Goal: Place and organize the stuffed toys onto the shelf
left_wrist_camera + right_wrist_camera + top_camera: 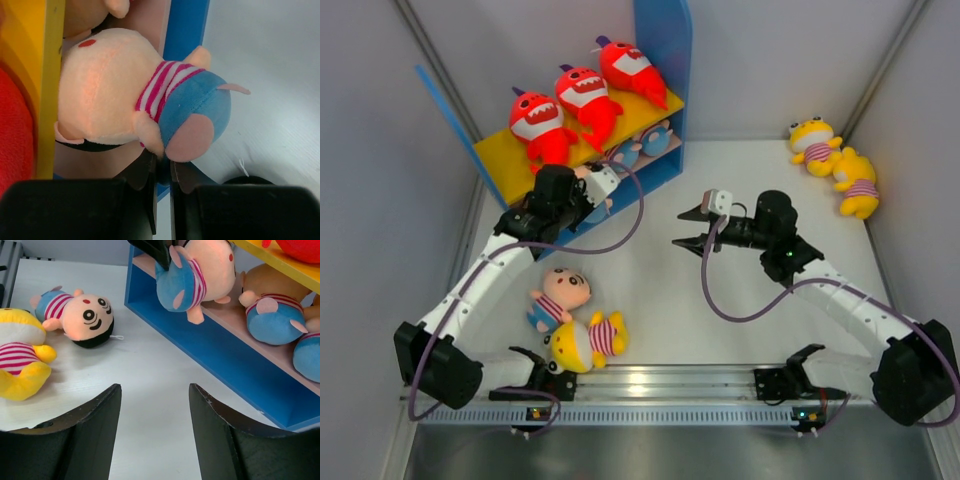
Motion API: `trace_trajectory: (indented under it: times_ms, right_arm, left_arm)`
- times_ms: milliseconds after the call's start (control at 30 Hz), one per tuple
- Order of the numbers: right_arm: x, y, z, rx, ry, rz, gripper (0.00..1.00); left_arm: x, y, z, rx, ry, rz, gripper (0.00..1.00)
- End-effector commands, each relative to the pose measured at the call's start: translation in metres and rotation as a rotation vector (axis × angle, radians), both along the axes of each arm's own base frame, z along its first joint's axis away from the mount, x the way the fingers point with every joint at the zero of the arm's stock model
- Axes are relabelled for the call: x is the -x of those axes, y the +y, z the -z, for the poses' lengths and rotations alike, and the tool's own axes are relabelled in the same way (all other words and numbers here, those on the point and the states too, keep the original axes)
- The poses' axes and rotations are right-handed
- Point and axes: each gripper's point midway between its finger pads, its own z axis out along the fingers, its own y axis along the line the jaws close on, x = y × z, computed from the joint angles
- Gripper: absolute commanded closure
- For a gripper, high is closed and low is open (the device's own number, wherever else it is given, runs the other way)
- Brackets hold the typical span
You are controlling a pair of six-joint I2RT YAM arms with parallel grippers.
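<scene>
The shelf stands at the back left with three red sharks on its yellow top board and pink-faced dolls on the lower board. My left gripper is shut on a pink-faced doll by its blue bottom, at the front of the lower tier; the right wrist view also shows this doll. My right gripper is open and empty above the table's middle. A pink-faced doll and a yellow doll lie near the front left.
Two yellow dolls lie at the back right by the wall. The shelf's blue base runs along the right of the right wrist view. Grey walls close in both sides. A metal rail crosses the near edge.
</scene>
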Motion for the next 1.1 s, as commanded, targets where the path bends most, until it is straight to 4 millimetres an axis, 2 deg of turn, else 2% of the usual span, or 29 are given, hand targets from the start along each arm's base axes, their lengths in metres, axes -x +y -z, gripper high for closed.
trace_trajectory:
  times_ms: [0,133,267,367,400,433,467,500,567,600,667,700,733,767,800,833,867,900,933,967,1000,1033,1067]
  right_arm:
    - [-0.001,0.004,-0.014,-0.061,-0.005,-0.018,0.44]
    - [0.002,0.005,-0.015,-0.074,0.0,-0.022,0.44]
    - [0.002,0.005,-0.015,-0.082,0.003,-0.02,0.44]
    - [-0.007,0.011,-0.018,-0.12,0.019,0.017,0.44]
    - [-0.01,0.016,-0.014,-0.137,0.074,0.028,0.44]
    - [-0.015,0.02,-0.023,-0.181,0.053,0.036,0.44]
    - [-0.018,0.026,-0.025,-0.21,0.068,0.058,0.44]
    - [-0.024,0.034,-0.015,-0.229,0.129,0.072,0.45]
    - [-0.031,0.05,-0.026,-0.311,0.145,0.1,0.46]
    - [-0.037,0.062,-0.014,-0.323,0.215,0.107,0.47]
    - [-0.047,0.081,-0.028,-0.396,0.23,0.127,0.5]
    - [-0.056,0.093,-0.011,-0.395,0.293,0.145,0.51]
    - [-0.063,0.103,-0.023,-0.43,0.286,0.148,0.51]
    - [-0.071,0.12,-0.025,-0.466,0.304,0.162,0.48]
    - [-0.073,0.126,-0.013,-0.461,0.331,0.179,0.46]
    - [-0.079,0.136,-0.027,-0.498,0.32,0.176,0.45]
    - [-0.084,0.143,-0.029,-0.521,0.33,0.203,0.44]
    - [-0.094,0.153,-0.013,-0.517,0.378,0.231,0.42]
    - [-0.102,0.16,-0.026,-0.553,0.375,0.239,0.42]
    - [-0.112,0.162,-0.025,-0.572,0.391,0.276,0.41]
    - [-0.121,0.168,-0.01,-0.565,0.426,0.297,0.41]
    - [-0.129,0.172,-0.017,-0.585,0.428,0.308,0.41]
    - [-0.135,0.174,-0.015,-0.6,0.44,0.331,0.42]
  left_arm:
    - [-0.028,-0.003,-0.031,0.09,-0.145,-0.058,1.0]
    - [-0.036,-0.004,-0.032,0.128,-0.176,-0.081,1.0]
    - [-0.049,0.012,-0.021,0.104,-0.201,-0.124,1.0]
    - [-0.057,0.016,-0.009,0.085,-0.201,-0.12,1.0]
    - [-0.06,0.016,-0.005,0.079,-0.198,-0.114,1.0]
    - [-0.062,0.016,-0.006,0.078,-0.204,-0.115,1.0]
    - [-0.064,0.015,-0.007,0.079,-0.21,-0.112,1.0]
    - [-0.065,0.014,-0.005,0.078,-0.21,-0.105,1.0]
    - [-0.068,0.014,-0.003,0.075,-0.211,-0.105,1.0]
    - [-0.07,0.014,-0.005,0.076,-0.225,-0.106,1.0]
    - [-0.073,0.018,0.001,0.06,-0.235,-0.127,1.0]
    - [-0.075,0.02,0.001,0.056,-0.246,-0.139,1.0]
    - [-0.079,0.024,0.001,0.053,-0.26,-0.16,1.0]
    - [-0.08,0.026,0.002,0.051,-0.259,-0.161,1.0]
    - [-0.08,0.026,0.002,0.051,-0.259,-0.161,1.0]
    - [-0.08,0.028,0.004,0.044,-0.255,-0.156,1.0]
    - [-0.079,0.029,0.007,0.042,-0.249,-0.154,1.0]
    - [-0.078,0.029,0.007,0.04,-0.25,-0.151,1.0]
    - [-0.078,0.03,0.008,0.039,-0.247,-0.154,1.0]
    - [-0.078,0.03,0.009,0.037,-0.243,-0.154,0.98]
    - [-0.077,0.03,0.009,0.037,-0.24,-0.153,0.96]
    - [-0.075,0.03,0.009,0.04,-0.239,-0.153,0.95]
    - [-0.073,0.03,0.009,0.039,-0.231,-0.149,0.93]
